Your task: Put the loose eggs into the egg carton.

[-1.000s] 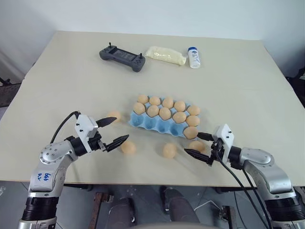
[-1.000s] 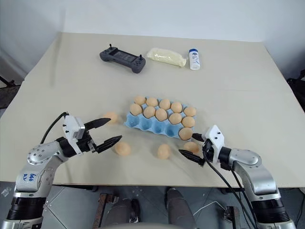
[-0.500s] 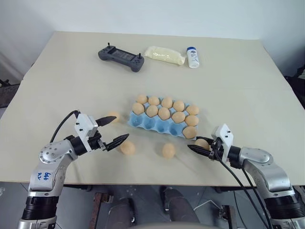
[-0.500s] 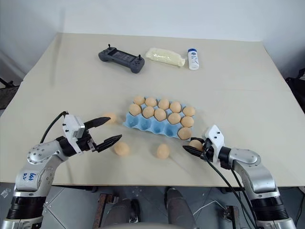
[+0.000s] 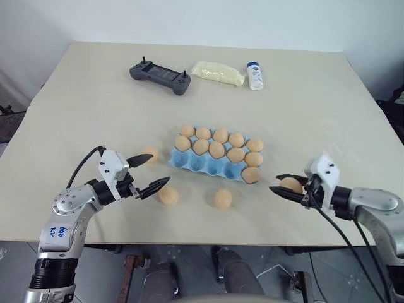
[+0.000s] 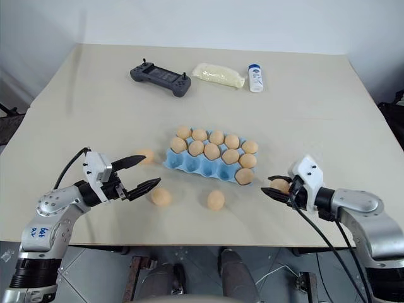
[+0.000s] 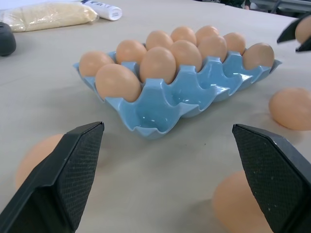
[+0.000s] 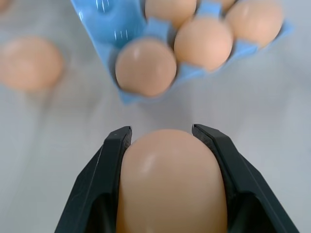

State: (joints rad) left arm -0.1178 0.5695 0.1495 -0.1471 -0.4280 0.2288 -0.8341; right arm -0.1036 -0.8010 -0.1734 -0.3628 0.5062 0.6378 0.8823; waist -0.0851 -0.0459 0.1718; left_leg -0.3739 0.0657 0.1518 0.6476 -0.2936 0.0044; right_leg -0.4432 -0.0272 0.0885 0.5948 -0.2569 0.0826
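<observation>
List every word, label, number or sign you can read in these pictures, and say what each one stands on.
Blue handwriting on the left arm's grey shell: too small and slanted to read with any certainty.
Dark blue mark on the white bottle at the table's far side: a label, too small to read.
Dark grey game controller, pale yellow bag, egg carton: no text seen.

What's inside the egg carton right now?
The egg carton holds eleven eggs: back and middle rows full, one in the near row's right-end cup. Four near cups are empty.
</observation>
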